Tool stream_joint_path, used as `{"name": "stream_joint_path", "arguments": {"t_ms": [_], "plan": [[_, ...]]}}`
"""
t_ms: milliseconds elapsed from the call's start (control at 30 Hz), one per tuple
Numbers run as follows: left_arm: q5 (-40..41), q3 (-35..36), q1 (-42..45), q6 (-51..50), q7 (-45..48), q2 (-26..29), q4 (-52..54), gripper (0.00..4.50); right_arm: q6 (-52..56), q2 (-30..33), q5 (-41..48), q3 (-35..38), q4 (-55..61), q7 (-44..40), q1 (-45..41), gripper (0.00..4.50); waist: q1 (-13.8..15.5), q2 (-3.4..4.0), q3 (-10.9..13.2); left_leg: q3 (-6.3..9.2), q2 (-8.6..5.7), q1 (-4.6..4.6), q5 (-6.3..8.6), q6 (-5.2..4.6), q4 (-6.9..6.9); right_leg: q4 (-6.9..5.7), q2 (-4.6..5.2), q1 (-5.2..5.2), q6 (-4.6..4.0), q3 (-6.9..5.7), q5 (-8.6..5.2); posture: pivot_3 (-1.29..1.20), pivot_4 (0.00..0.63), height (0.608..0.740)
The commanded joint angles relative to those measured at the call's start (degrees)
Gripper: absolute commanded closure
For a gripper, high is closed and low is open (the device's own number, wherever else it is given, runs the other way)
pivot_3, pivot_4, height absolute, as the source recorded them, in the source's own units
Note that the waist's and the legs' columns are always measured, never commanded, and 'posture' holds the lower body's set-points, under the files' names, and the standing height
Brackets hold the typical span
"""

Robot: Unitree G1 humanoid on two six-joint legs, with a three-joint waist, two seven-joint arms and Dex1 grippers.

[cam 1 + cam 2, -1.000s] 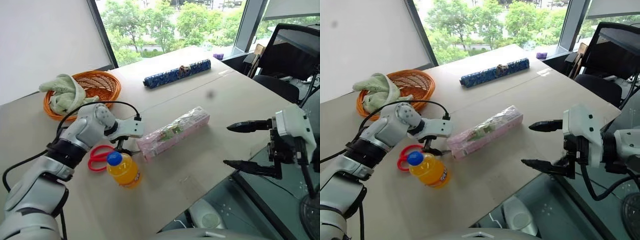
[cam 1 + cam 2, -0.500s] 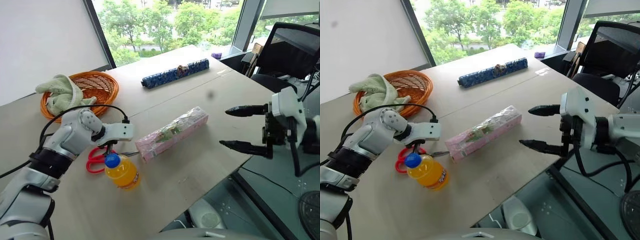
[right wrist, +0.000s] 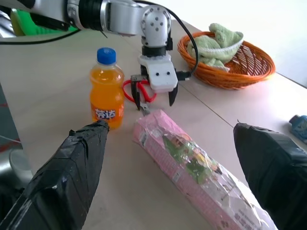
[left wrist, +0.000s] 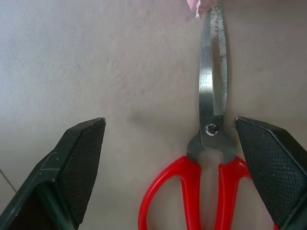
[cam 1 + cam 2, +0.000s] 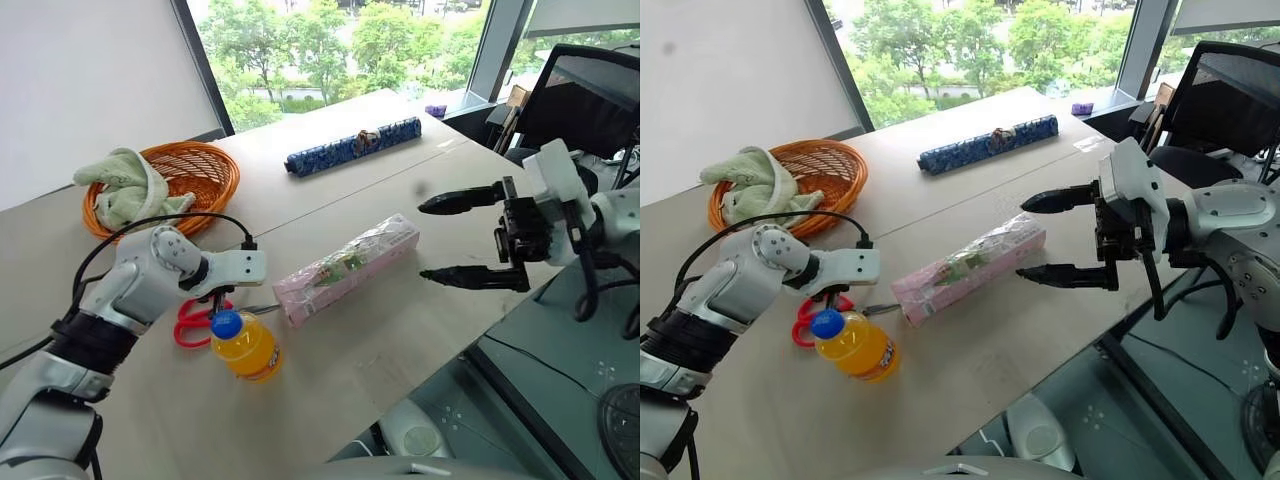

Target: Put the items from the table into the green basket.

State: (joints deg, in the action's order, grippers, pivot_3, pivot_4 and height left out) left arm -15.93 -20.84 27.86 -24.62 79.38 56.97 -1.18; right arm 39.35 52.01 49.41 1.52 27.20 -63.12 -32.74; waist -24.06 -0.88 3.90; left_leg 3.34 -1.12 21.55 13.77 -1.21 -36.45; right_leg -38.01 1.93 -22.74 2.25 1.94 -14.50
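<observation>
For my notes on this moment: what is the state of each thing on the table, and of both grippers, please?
Scissors: blades closed, flat on table.
Orange bottle: upright, capped.
Pink packet: wrapped, lying flat.
Wicker basket: holds a green cloth.
Left gripper: jaws open over scissors.
Right gripper: jaws open, empty.

Table [image 5: 480, 190]: scissors [image 5: 195, 322], bottle [image 5: 243, 344], pink pkt [image 5: 346, 268], wicker basket [image 5: 190, 175].

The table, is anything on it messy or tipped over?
Nothing is spilled or broken. The orange bottle stands upright with its cap on, the pink packet lies flat and the scissors are closed. The only untidy bit is a green cloth heaped in the wicker basket, flopping over its rim.
</observation>
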Motion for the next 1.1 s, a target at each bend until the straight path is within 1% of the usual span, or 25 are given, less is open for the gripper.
{"name": "stream_joint_path", "arguments": {"t_ms": [33, 67, 167, 200, 333, 367, 400, 433, 533, 633, 667, 733, 767, 867, 933, 967, 1000, 1067, 1100], "plan": [[-0.7, -2.4, -2.5, -0.8, 0.9, 0.0, 0.0, 0.04, -0.2, 0.3, 0.8, 2.0, 1.3, -0.6, -1.4, 0.0, 0.0, 0.0, 0.0, 0.0, 0.0, 0.0, 0.0, 0.0, 0.0, 0.0, 0.0, 0.0, 0.0, 0.0, 0.0, -0.35, 0.034, 0.74], [-0.7, -2.4, -2.5, -1.0, 0.8, -0.2, 0.1, 0.04, -0.1, 0.4, 0.8, 1.8, 1.3, -0.9, -1.7, 0.0, 0.0, 0.01, 0.0, 0.0, 0.0, -0.01, 0.0, 0.0, 0.0, -0.01, 0.0, 0.0, 0.0, 0.0, 0.0, -0.35, 0.036, 0.74], [-1.3, -2.9, -2.7, -0.7, 1.2, 0.0, 0.1, 0.85, 0.7, 0.5, 1.0, 1.4, 1.3, -1.2, -2.4, 0.0, 0.1, 0.13, -0.1, -0.01, 0.0, -0.02, 0.0, 0.0, 0.0, -0.02, 0.0, 0.0, 0.0, 0.02, 0.0, -0.35, 0.038, 0.74], [-1.3, -3.0, -3.0, -0.5, 1.3, 0.2, 0.2, 1.26, 0.9, 0.5, 1.0, 1.3, 1.4, -1.2, -2.6, 0.0, 0.2, 0.18, -0.1, -0.01, -0.01, -0.03, 0.0, 0.0, 0.0, -0.02, 0.01, 0.02, 0.0, 0.02, 0.0, -0.35, 0.038, 0.74], [-1.2, -2.5, -3.5, -0.5, 1.4, 0.4, 0.5, 3.3, 1.1, 0.6, 0.1, 0.9, 1.5, -1.4, -2.6, 0.0, 1.2, 0.21, -0.1, -0.03, -0.01, -0.2, -0.01, 0.0, 0.0, -0.06, 0.0, 0.11, 0.0, 0.03, 0.0, -0.34, 0.032, 0.74], [-1.1, -2.3, -3.6, -0.6, 1.3, 0.5, 0.6, 3.67, 1.2, 0.5, 0.0, 0.8, 1.4, -1.4, -2.7, 0.0, 1.5, 0.21, -0.1, -0.03, -0.01, -0.3, -0.01, 0.0, -0.01, -0.07, 0.0, 0.2, 0.0, 0.03, 0.0, -0.33, 0.029, 0.74], [-0.9, -1.9, -3.8, -0.9, 1.3, 0.8, 0.9, 4.23, 1.2, 0.3, -0.2, 0.6, 1.4, -1.3, -2.9, 0.0, 1.6, 0.2, -0.1, -0.01, -0.01, -0.44, -0.01, 0.0, 0.0, -0.08, 0.0, 0.33, 0.0, 0.02, 0.0, -0.33, 0.029, 0.74], [-0.4, -1.3, -4.1, -1.3, 1.2, 1.1, 1.2, 4.48, 1.1, 0.1, -0.4, 0.4, 1.2, -1.3, -3.0, 0.0, 1.7, 0.2, -0.1, -0.01, 0.0, -0.51, -0.01, 0.0, 0.0, -0.08, 0.0, 0.39, 0.0, 0.02, 0.0, -0.33, 0.026, 0.74], [2.2, 1.8, -5.8, -3.7, 1.0, 1.8, 2.8, 4.49, 0.7, -0.9, -1.0, -0.2, 0.8, -1.1, -3.5, 0.0, 1.5, 0.19, -0.1, -0.05, 0.01, -0.73, 0.0, 0.01, 0.0, -0.07, -0.01, 0.56, -0.01, 0.08, -0.01, -0.3, 0.018, 0.74], [5.8, 7.3, -6.9, -7.9, -0.8, 2.1, 3.7, 4.49, -0.2, -2.5, -2.4, -1.3, 0.1, -0.8, -4.3, 0.0, 1.7, 0.19, -0.1, -0.05, 0.02, -0.7, 0.0, 0.01, 0.01, -0.07, -0.02, 0.54, -0.01, 0.08, 0.0, -0.29, 0.014, 0.74], [7.5, 10.1, -6.7, -10.5, -2.1, 1.7, 3.6, 4.49, -0.4, -3.2, -2.8, -1.5, -0.2, -0.5, -4.7, 0.0, 2.0, 0.18, -0.1, -0.04, 0.02, -0.69, 0.0, 0.01, 0.02, -0.06, -0.02, 0.53, 0.0, 0.07, 0.0, -0.27, 0.008, 0.74], [9.5, 12.7, -6.5, -13.5, -3.7, 1.5, 3.9, 4.49, -0.6, -4.1, -3.3, -1.6, -0.4, -0.3, -4.9, 0.0, 3.1, 0.17, -0.1, 0.0, 0.02, -0.63, 0.0, 0.01, 0.01, -0.05, -0.02, 0.5, 0.0, 0.03, 0.0, -0.26, 0.006, 0.74], [10.3, 14.9, -5.7, -16.2, -5.8, 0.7, 3.4, 4.49, -0.8, -4.6, -3.7, -1.8, -0.6, -0.1, -5.1, 0.0, 3.8, 0.17, -0.1, 0.01, 0.01, -0.6, 0.0, 0.01, 0.01, -0.04, -0.01, 0.48, 0.0, 0.01, 0.0, -0.25, 0.004, 0.74], [12.4, 27.3, 0.8, -25.5, -19.8, -4.5, -0.9, 4.49, -2.1, -7.5, -5.8, -2.9, -2.0, 1.3, -6.3, 0.0, 6.7, 0.09, 0.0, 0.07, -0.04, -0.51, 0.0, 0.01, -0.07, -0.02, 0.04, 0.47, 0.02, -0.07, 0.01, -0.19, 0.0, 0.74], [12.9, 34.7, 4.8, -27.8, -28.6, -7.2, -2.4, 4.49, -2.9, -9.2, -6.8, -3.5, -2.7, 1.7, -7.1, 0.0, 8.7, -0.02, -0.1, 0.25, -0.03, -0.21, 0.0, 0.01, -0.28, -0.06, 0.02, 0.27, 0.07, -0.24, 0.05, -0.17, 0.0, 0.74], [13.1, 38.8, 6.7, -30.1, -32.9, -8.2, -2.8, 4.49, -3.5, -10.2, -7.3, -3.8, -3.1, 1.8, -7.6, 0.0, 9.5, -0.03, -0.1, 0.36, -0.02, 0.17, -0.01, 0.02, -0.48, -0.14, 0.02, -0.02, 0.09, -0.33, 0.08, -0.15, 0.0, 0.74], [13.1, 41.8, 7.9, -30.8, -36.5, -8.7, -3.0, 4.49, -4.0, -11.1, -7.8, -4.1, -3.4, 1.9, -8.0, 0.0, 10.3, -0.03, -0.1, 0.37, -0.02, 0.43, -0.01, 0.02, -0.59, -0.2, 0.03, -0.25, 0.1, -0.35, 0.11, -0.14, 0.0, 0.74], [11.8, 48.3, 10.2, -29.8, -45.8, -8.5, -3.9, 4.49, -5.2, -13.5, -9.0, -4.8, -4.6, 2.5, -9.5, 0.0, 11.7, -0.05, -0.2, 0.32, -0.11, 0.56, 0.05, 0.11, -0.68, -0.37, 0.16, -0.43, -0.1, -0.28, 0.31, -0.1, 0.0, 0.74], [10.8, 52.3, 11.1, -27.1, -51.4, -7.3, -5.7, 4.49, -5.7, -14.9, -9.4, -5.2, -5.3, 2.9, -10.5, 0.0, 12.4, -0.05, -0.2, 0.31, -0.18, 0.62, 0.08, 0.16, -0.7, -0.44, 0.24, -0.51, -0.11, -0.27, 0.33, -0.08, 0.0, 0.74]]}}
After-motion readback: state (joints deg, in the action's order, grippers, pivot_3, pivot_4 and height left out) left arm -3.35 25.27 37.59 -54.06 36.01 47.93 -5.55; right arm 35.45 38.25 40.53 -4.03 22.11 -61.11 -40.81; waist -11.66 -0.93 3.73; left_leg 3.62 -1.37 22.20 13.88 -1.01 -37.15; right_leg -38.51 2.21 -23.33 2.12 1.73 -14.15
